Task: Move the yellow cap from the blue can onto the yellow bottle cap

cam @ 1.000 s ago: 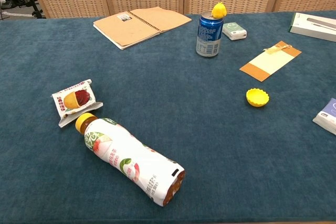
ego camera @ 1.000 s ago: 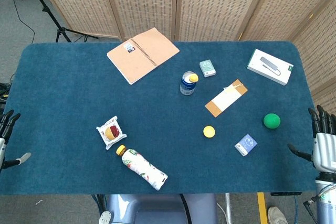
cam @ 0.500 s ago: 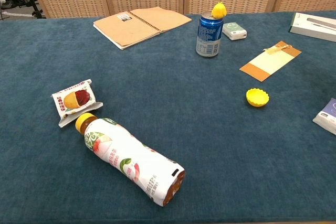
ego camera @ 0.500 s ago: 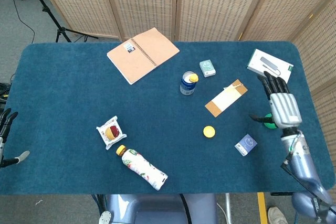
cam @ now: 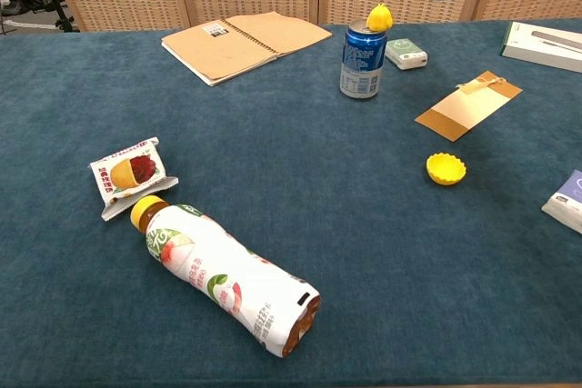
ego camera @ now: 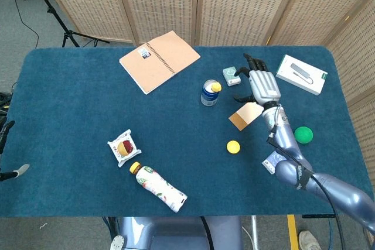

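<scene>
Reaching for the cap (ego camera: pixel 216 86) on the can (ego camera: pixel 208 93).
Right hand (ego camera: pixel 262 85) empty, fingers spread; probably light, rigid, easily knocked off — pinch by its sides.

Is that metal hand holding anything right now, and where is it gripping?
Nothing. The right hand hovers open beside the blue can; the yellow cap sits untouched on top.

A lab or studio: wicker screens (ego camera: pixel 234 4), tripod stand (ego camera: pixel 55 13), blue-felted table (ego camera: pixel 70 109).
</scene>
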`<state>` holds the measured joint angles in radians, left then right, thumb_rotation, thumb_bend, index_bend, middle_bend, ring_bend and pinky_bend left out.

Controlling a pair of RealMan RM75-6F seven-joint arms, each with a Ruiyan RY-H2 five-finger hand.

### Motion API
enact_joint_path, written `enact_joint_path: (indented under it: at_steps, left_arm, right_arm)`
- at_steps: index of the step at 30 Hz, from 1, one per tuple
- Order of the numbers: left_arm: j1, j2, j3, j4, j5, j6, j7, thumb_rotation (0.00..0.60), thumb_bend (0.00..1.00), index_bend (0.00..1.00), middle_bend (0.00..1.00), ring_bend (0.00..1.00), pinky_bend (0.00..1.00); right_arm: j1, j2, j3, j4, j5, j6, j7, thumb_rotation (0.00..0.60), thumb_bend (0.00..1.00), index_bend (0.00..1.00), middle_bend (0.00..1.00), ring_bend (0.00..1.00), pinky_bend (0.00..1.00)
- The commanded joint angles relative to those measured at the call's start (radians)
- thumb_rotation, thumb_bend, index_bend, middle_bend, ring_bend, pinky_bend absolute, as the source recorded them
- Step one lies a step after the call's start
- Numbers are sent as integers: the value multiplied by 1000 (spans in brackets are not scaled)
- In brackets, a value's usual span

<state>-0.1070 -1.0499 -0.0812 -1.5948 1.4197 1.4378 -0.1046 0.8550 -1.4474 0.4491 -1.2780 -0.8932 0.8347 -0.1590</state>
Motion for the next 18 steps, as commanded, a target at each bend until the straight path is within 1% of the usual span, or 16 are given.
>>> enact_joint_path:
  at_steps: [1,12,18]
  left_arm:
    - [-3,-1,-3,3,-7,-7,0,600,0,0,0,0,0]
    - [-16,-11,-10,14,-28,-30,13,600,0,0,0,0,0]
    - [-13,-10,-9,16,-27,-27,5,600,0,0,0,0,0]
  right_arm:
    - [46,-53,-3,62,42,-29,-33,600,293,368,0,0,0]
    - [122,-126,-23,175,88,-71,-59,600,358,378,0,0,0]
    - [146,-146,-18,214,126,-103,-44,600,363,396,0,0,0]
